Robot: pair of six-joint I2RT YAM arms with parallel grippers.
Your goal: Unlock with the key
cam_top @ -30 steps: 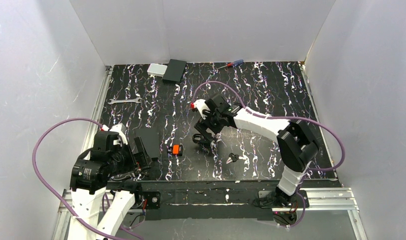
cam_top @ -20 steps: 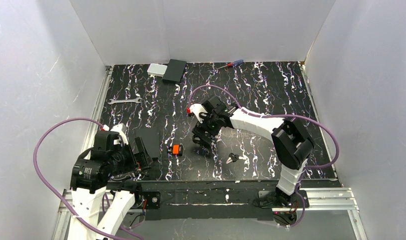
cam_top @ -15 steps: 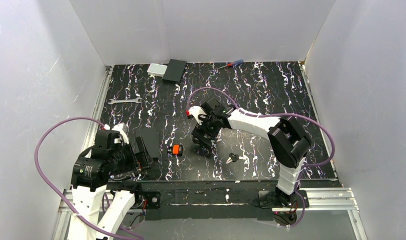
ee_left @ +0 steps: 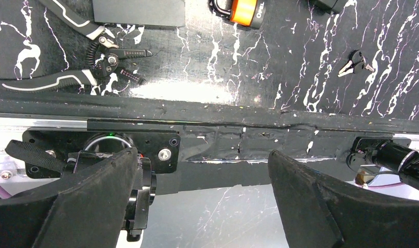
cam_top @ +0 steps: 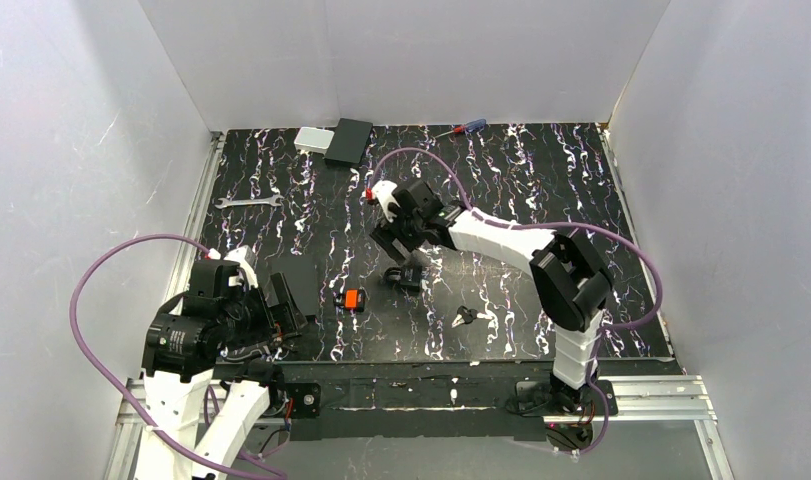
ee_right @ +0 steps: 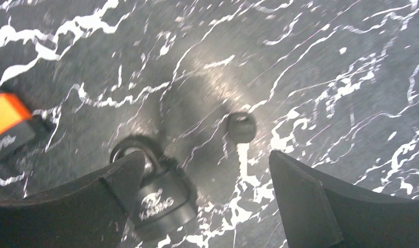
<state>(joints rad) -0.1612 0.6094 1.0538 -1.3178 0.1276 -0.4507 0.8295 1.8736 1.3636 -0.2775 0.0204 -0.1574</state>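
The right gripper (ee_right: pixel 199 165) is held wide open and empty above the middle of the bench (cam_top: pixel 541 180), presumably so that the key (ee_right: pixel 242 128) can be taken; the key is laid flat just beside the black padlock (ee_right: pixel 163 199), below the spread jaws.

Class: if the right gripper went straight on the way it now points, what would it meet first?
Most likely the black padlock, which lies partly behind one finger of the open right gripper. The key lies in the gap between the fingers. Depth is hard to judge.
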